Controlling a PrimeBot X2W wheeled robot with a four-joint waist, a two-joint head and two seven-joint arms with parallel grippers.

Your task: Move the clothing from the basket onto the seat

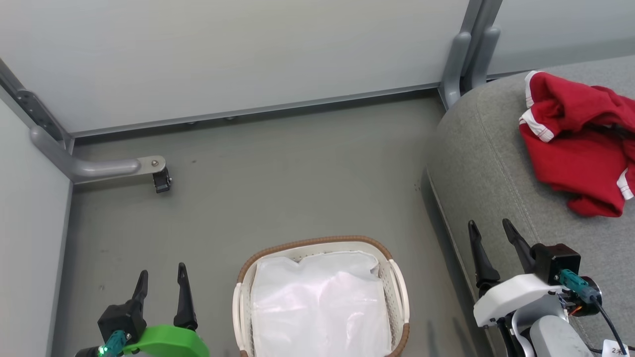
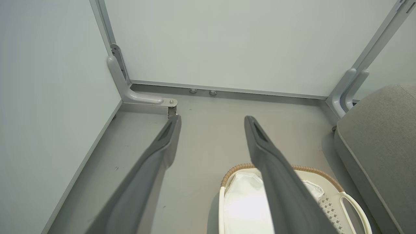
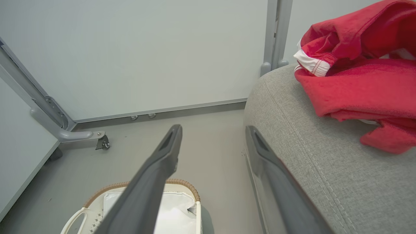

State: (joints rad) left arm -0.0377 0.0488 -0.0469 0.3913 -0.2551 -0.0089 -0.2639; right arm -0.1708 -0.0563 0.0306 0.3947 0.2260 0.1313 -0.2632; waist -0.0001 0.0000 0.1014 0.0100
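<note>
**Clothing** [image 1: 578, 144]: red with white trim, heaped on the seat [image 1: 496, 163] and well apart from the basket [image 1: 317, 243]. In the head view the heap's long axis runs from 11 to 5 o'clock.

**Basket:** stands on the floor [image 1: 278, 188] between the arms. A white sheet [image 1: 320, 302] lines it, and no red shows in the part in frame.

**Right end effector** [image 1: 488, 223]: fingers apart and empty, over the seat's left edge. The clothing lies near, at 2 o'clock from it, so this is the nearer arm.

**Left end effector** [image 1: 162, 270]: fingers apart and empty, at the basket's 9 o'clock.

**Views:** the right wrist view brings the clothing's hem close at 1 o'clock. The left wrist view gives the basket's perforated wall at 5 o'clock.

**Judgement:** the transfer seems complete.
</note>
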